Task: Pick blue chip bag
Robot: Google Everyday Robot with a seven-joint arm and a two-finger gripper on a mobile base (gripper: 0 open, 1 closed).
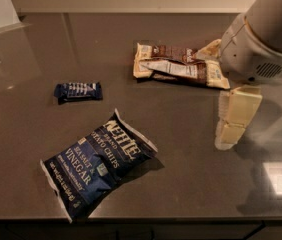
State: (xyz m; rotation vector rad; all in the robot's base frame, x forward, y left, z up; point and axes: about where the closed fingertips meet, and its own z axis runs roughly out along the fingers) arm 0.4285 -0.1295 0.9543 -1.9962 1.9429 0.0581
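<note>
Navy, crinkly blue chip bag [98, 166] lies flat at lower left of centre on the dark table [181, 194]; cream gripper [236, 118] hangs at mid-right, well apart from it, its opening impossible to tell.

On the dark counter [181, 139], a small blue bar wrapper [78, 90] lies left of tan-and-brown packets [181, 66] just beyond my gripper [233, 121]
</note>
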